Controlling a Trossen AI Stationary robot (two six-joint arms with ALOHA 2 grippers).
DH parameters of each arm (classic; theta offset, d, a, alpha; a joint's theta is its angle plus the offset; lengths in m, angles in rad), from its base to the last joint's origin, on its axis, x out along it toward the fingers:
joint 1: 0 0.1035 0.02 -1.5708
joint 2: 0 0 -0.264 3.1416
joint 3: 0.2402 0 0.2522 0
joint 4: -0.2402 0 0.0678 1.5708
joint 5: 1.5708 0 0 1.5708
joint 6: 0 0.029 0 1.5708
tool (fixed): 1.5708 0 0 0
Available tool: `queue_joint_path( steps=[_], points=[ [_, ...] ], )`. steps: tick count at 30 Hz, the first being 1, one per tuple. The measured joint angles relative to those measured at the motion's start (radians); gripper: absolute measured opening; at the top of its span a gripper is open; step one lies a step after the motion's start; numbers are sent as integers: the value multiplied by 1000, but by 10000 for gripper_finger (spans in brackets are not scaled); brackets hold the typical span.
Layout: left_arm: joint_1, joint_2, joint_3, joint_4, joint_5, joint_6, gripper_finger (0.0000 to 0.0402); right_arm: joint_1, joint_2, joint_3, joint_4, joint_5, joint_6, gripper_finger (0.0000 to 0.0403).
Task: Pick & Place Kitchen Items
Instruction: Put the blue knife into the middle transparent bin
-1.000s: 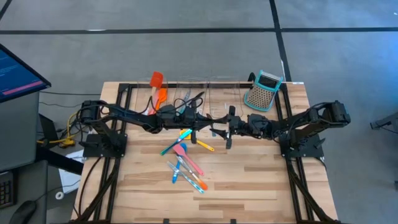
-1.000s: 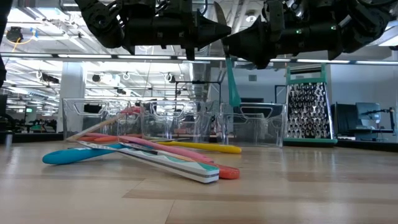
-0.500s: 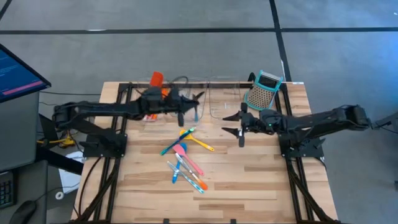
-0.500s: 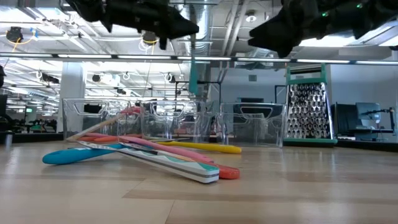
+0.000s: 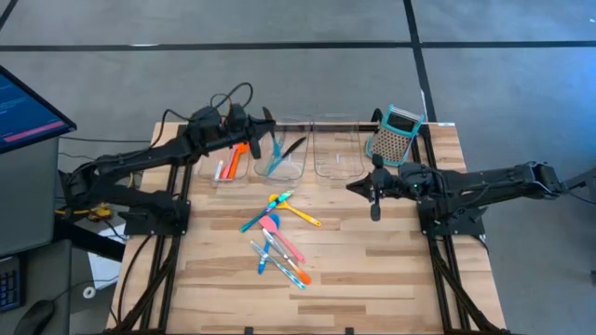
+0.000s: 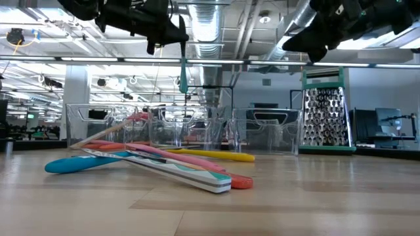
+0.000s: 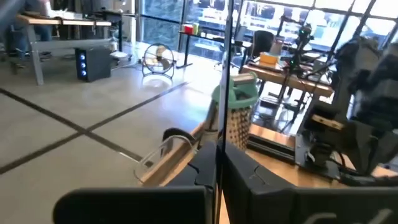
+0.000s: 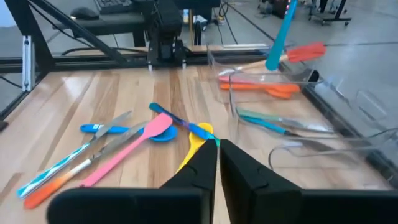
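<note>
My left gripper is up over the far-left clear bins, shut on a slim teal utensil that hangs from it. The left bin holds orange spatulas; the middle bin holds teal pieces and a black one. Several more utensils, blue, pink, yellow and orange, lie in a loose pile on the table's middle. My right gripper hovers right of centre, shut on nothing. My left gripper pinches the teal utensil partway along between its two fingers, which lie level and come from the table's left. Its teal handle hangs upright below the fingers, its lower end clear above the bins' rims.
A teal-and-grey box grater stands at the far right beside the right bin. Black frame rails run along both sides of the wooden table. The near half of the table lies bare below the pile.
My left gripper has swung from the table's middle up toward the far left edge, carrying the hanging teal utensil over the bins. My right gripper has drawn back toward the right edge, risen a little and shut its fingers on nothing.
</note>
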Motion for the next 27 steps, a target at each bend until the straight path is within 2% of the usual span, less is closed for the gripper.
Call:
queue_joint_path(
  steps=[3,10,15,20,27],
  points=[
    [41,17,23,-51,40,-21,1,3,0,-23,-2,0,2,12],
    [77,116,172,-233,65,-20,1,40,1,-72,47,-1,19,7],
    [111,239,302,-350,148,-20,1,70,1,-108,114,-1,19,2],
    [137,383,402,-487,150,-15,1,100,1,-110,116,2,15,3],
    [152,531,470,-563,212,-13,1,111,1,-110,116,3,12,2]
  ],
)
